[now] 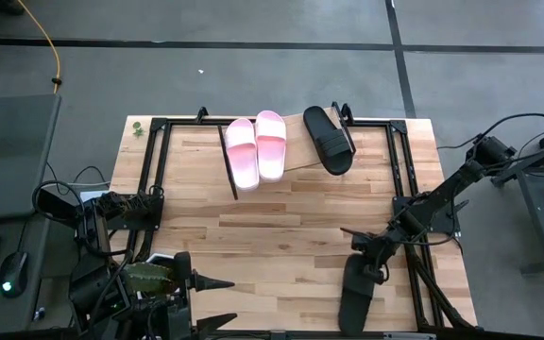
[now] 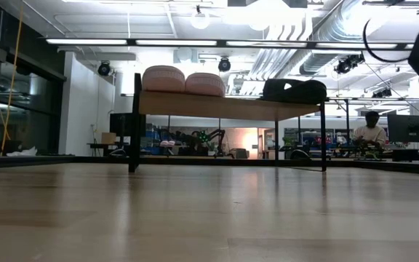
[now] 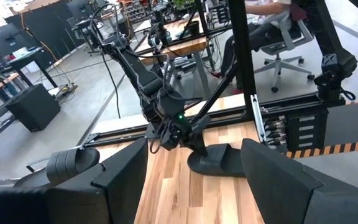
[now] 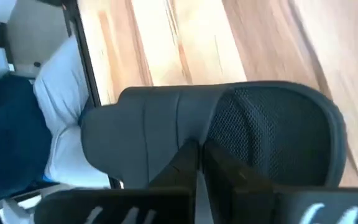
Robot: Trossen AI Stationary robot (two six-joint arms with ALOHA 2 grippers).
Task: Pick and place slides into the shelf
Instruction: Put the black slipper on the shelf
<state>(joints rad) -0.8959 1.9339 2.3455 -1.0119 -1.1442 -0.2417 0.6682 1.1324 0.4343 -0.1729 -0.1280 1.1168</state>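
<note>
The shelf (image 1: 295, 151) stands at the table's far middle. On it rest two pale pink slides (image 1: 241, 151) (image 1: 271, 144) side by side and one black slide (image 1: 329, 140) to their right, all soles down. A second black slide (image 1: 355, 297) lies on the table near its near right corner, with my right gripper (image 1: 374, 269) shut on it. My left gripper (image 1: 217, 302) hangs above the near left part of the table, fingers partly open (image 3: 197, 186) and holding nothing. My right gripper pinches the black slide at the edge of its wide strap (image 4: 201, 134), where the strap meets the textured footbed (image 4: 272, 137). The fingers (image 4: 182, 165) slant down onto it from the table's far right. The slide lies sole down on the table (image 3: 219, 163).
Black metal frame rails run along the table's left (image 1: 154, 170) and right (image 1: 399, 170) sides. Cables and arm bases crowd the near left corner (image 1: 111, 212). Bare wood (image 1: 281, 236) stretches between the shelf and the near edge. A person's clothing (image 4: 17, 143) shows beyond the table's edge.
</note>
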